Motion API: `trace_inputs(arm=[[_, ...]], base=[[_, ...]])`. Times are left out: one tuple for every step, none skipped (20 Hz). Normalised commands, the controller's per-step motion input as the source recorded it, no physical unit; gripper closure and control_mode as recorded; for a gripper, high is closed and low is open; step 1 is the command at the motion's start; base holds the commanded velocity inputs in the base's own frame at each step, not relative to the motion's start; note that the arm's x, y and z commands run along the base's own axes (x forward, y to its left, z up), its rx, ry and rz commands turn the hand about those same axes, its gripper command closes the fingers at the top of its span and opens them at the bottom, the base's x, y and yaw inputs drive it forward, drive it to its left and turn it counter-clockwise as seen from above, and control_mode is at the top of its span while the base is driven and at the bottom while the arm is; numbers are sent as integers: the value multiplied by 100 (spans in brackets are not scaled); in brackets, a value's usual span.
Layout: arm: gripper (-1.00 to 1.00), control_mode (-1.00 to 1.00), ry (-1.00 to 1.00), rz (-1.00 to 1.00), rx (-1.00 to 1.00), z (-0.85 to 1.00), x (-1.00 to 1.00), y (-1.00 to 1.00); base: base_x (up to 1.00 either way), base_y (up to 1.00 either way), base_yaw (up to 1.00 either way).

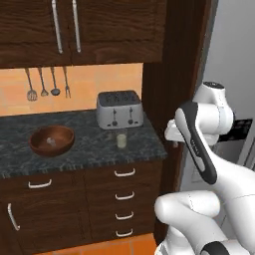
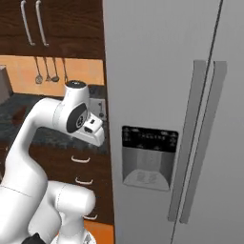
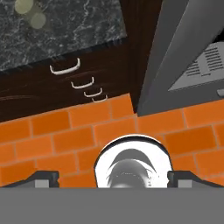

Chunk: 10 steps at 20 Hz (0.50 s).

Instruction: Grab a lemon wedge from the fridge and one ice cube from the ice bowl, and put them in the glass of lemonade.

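The grey two-door fridge (image 2: 157, 71) stands shut, with its long handles (image 2: 189, 143) side by side and the black-panelled dispenser (image 2: 148, 157) in the left door. The lemon wedge is hidden. On the dark counter (image 1: 89, 149) sits the reddish-brown ice bowl (image 1: 52, 140), with a small whitish ice cube (image 1: 50, 141) inside. The glass of lemonade (image 1: 121, 140) stands in front of the toaster (image 1: 119, 109). My gripper (image 3: 113, 178) hangs open and holds nothing. It points down at the orange brick floor beside the fridge's left edge, with the hand (image 2: 92, 130) well above counter height.
Dark wood drawers (image 1: 124, 196) sit under the counter and wall cabinets (image 1: 74, 30) hang above it. Utensils (image 1: 47, 82) hang on the back wall. A dark wood panel (image 1: 169, 74) separates the counter from the fridge. My own base (image 3: 133, 162) lies straight below the hand.
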Motion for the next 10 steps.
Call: trace_inputs(arm=[[-100,100,0,0,0,0,0,0],[-100,100,0,0,0,0,0,0],[-100,100,0,0,0,0,0,0],[-100,100,0,0,0,0,0,0],[-100,100,0,0,0,0,0,0],[-100,100,0,0,0,0,0,0],[-100,100,0,0,0,0,0,0],[-100,100,0,0,0,0,0,0],[-100,100,0,0,0,0,0,0],[-100,100,0,0,0,0,0,0]], base=[[81,100,1],[88,100,1],[88,100,0],[88,100,0],[82,100,0],[64,100,0],[38,100,-14],[30,100,-15],[23,100,-15],[24,100,-14]])
